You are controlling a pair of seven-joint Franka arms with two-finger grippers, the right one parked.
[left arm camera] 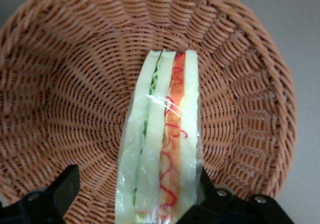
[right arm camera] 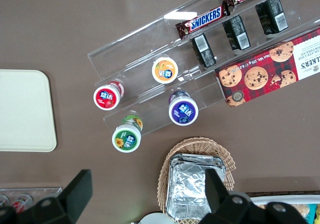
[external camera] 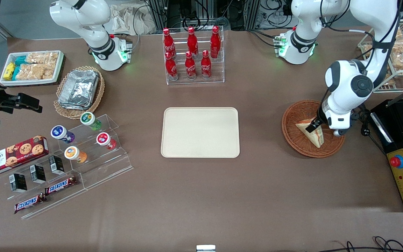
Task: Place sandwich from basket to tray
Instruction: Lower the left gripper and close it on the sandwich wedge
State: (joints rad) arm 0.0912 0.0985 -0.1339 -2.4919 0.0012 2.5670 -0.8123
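Gripper (left arm camera: 135, 199) down in basket (external camera: 292, 134), jaws open, straddling upright sandwich (left arm camera: 162, 144). Tray (external camera: 200, 132) bare on bench (external camera: 201, 189).

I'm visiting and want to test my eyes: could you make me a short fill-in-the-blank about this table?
1. The sandwich lies in the wicker ____.
2. The beige tray holds ____ items.
3. The end effector is open, its fingers on either side of the ____.
4. The clear rack farther from the front camera than the tray holds ____ red bottles.

Missing words: basket; no; sandwich; six
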